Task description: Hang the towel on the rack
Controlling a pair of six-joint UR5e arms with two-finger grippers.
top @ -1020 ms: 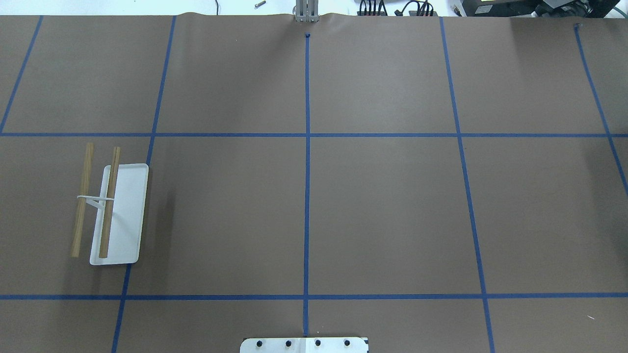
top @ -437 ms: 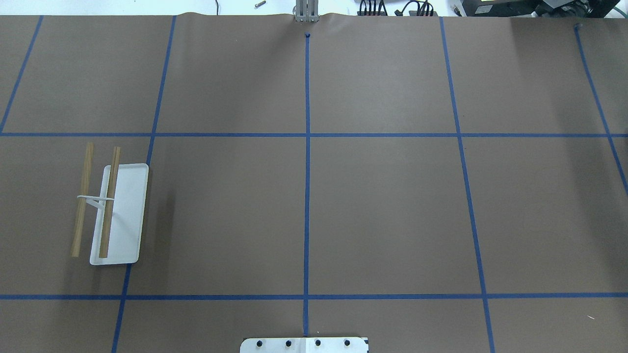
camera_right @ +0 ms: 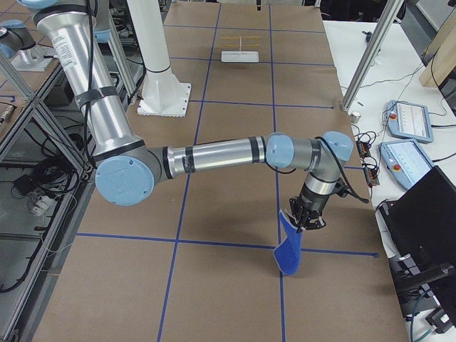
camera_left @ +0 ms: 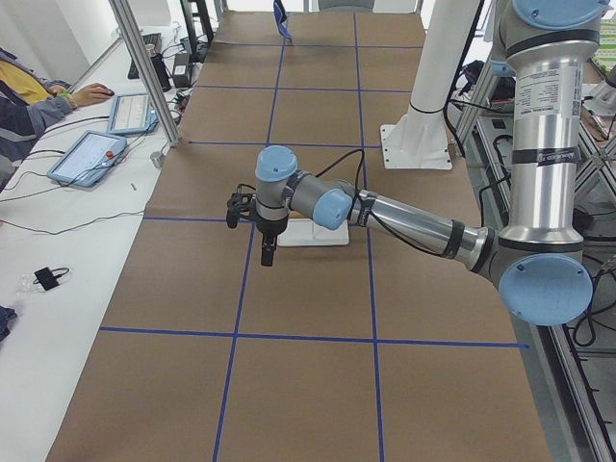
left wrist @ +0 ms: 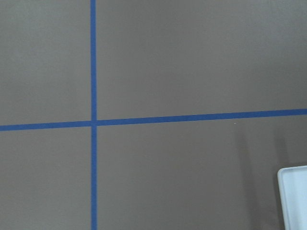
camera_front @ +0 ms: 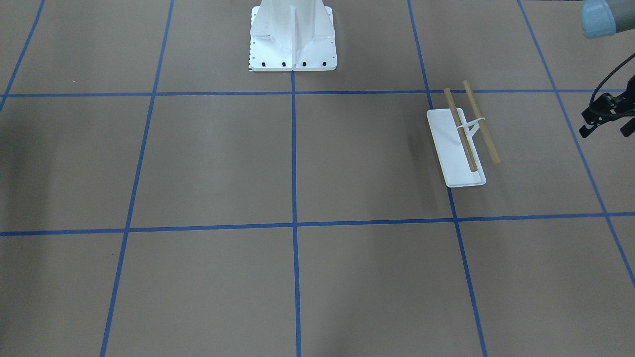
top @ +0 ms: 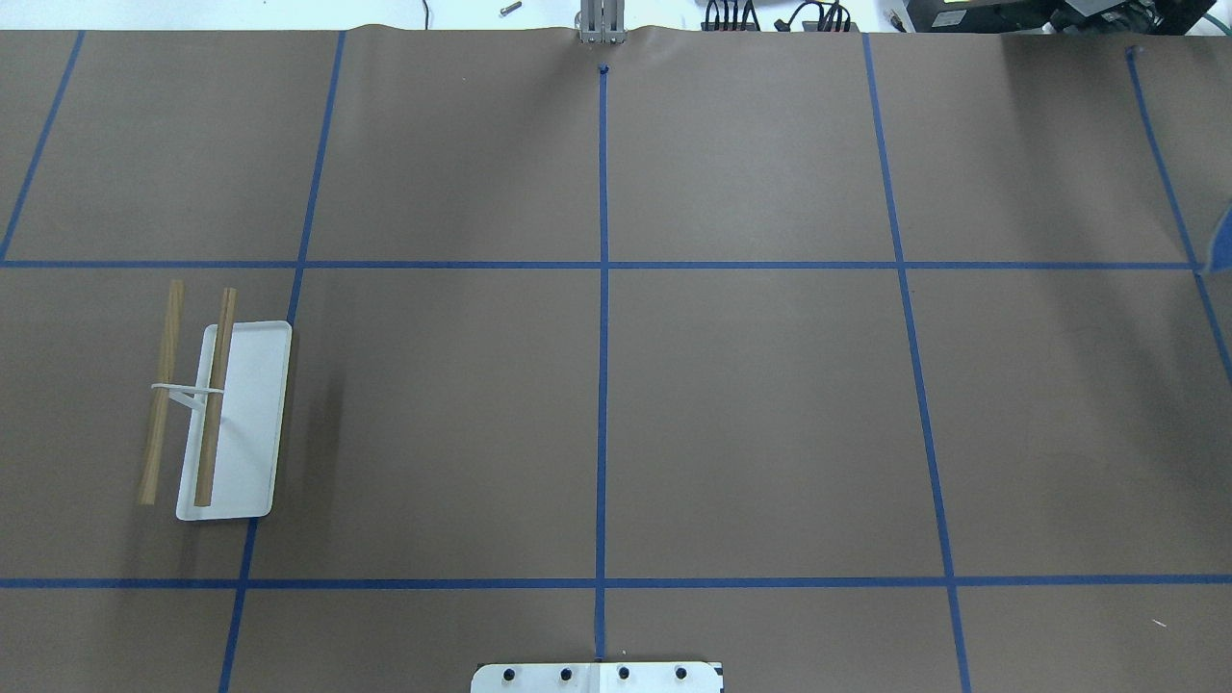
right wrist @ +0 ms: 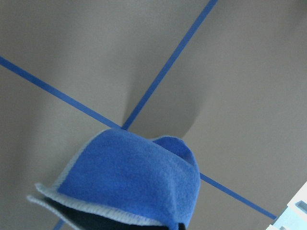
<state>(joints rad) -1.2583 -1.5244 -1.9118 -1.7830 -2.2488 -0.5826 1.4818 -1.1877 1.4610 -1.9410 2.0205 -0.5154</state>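
Note:
The rack (top: 231, 414) stands on the table's left side, a white tray base with two tan rods; it also shows in the front view (camera_front: 459, 144) and far off in the right exterior view (camera_right: 241, 50). The blue towel (camera_right: 288, 249) hangs off the table from my right gripper (camera_right: 308, 222), which is shut on its top edge, far from the rack. The towel fills the lower right wrist view (right wrist: 134, 182), and a sliver of it shows at the overhead view's right edge (top: 1224, 231). My left gripper (camera_left: 267, 252) points down just beside the rack; it is open.
The large white bolted pedestal (camera_front: 292, 39) stands at the robot's side of the table. Blue tape lines grid the brown table (top: 751, 414). The tray's corner (left wrist: 293, 196) shows in the left wrist view. Tablets and an operator's arm (camera_left: 91, 154) lie beyond the far edge.
A sliver of the blue towel has come into the overhead view at its right edge. The rack has not moved.

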